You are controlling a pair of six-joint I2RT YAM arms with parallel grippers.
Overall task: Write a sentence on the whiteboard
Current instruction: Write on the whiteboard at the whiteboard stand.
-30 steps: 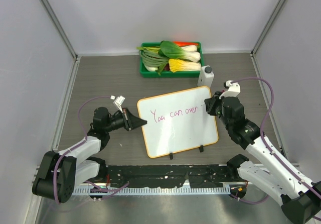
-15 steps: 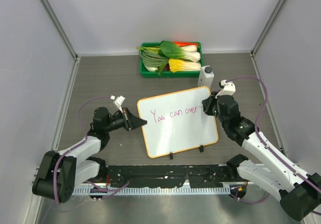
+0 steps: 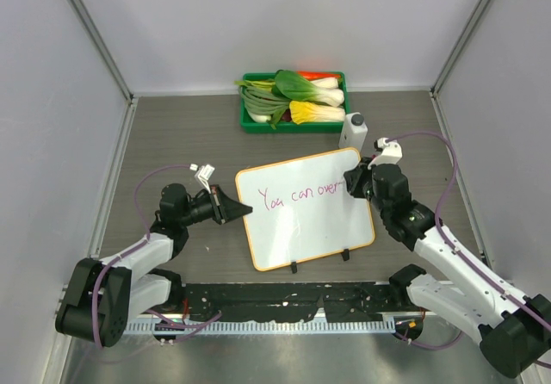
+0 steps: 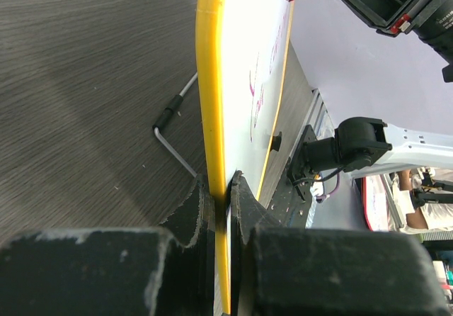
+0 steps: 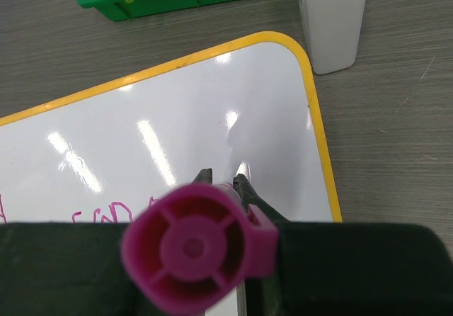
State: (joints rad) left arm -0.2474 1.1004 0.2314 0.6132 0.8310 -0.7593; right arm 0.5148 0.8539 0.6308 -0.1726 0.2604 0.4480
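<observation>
The whiteboard (image 3: 306,229) sits in the middle of the table, between the two arms, propped up on a wire stand (image 4: 173,135) rather than lying flat, which is likely why the left gripper (image 4: 228,183) is clamped narrowly over its orange rim at the left edge: the grip steadies the board against the push of writing. The right gripper (image 5: 223,183) is closed around a magenta marker (image 5: 197,249), held point-down over the right part of the board so the next letters follow the line. The marker's cap end blocks the wrist view, so I cannot tell if the tip is actually touching the surface. The sentence (image 3: 301,195) reads "You can over" in pink across the upper half, so by my judgement it is unfinished, with little room left toward the right rim. At the far edge, a green tray (image 3: 255,128) holds leafy greens (image 3: 301,87), with a little orange showing behind them. A white bottle (image 3: 354,129) stands just beside the board's far right corner.
</observation>
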